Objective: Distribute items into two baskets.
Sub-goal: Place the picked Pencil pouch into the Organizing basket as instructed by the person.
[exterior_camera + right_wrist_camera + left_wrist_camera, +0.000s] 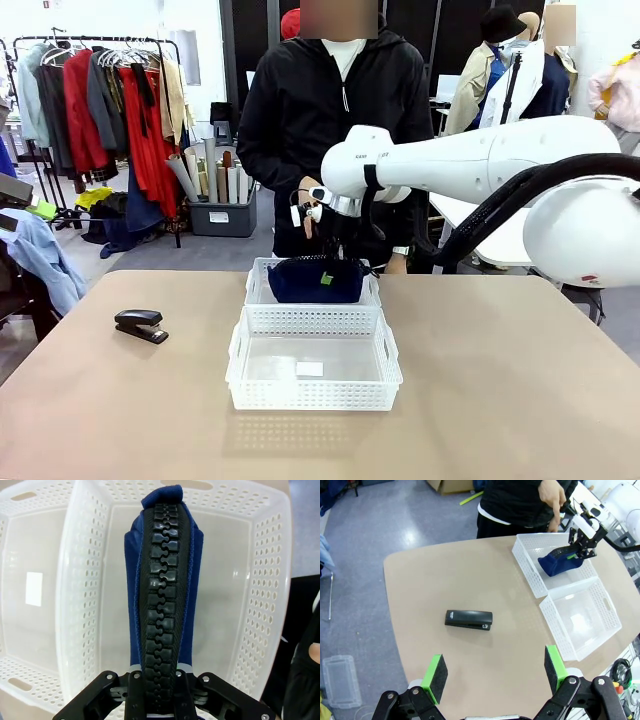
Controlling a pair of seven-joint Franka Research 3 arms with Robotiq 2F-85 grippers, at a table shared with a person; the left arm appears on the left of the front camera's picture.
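Navy pouch (315, 281) is hanging clenched in the right jaws, dipping into the far basket (258, 288) just beneath them. Black stapler (468, 619) is lying on the bench (420, 580) ahead of the left jaws, which are standing released.

On the tabletop (500, 380), the far basket (258, 285) sits right behind the near basket (313, 398), touching it.
The pouch (312, 283) is in the far basket, with the right end effector (336, 264) holding its top from above. The stapler (140, 325) lies well apart to the left. A person (330, 110) stands behind the far edge.
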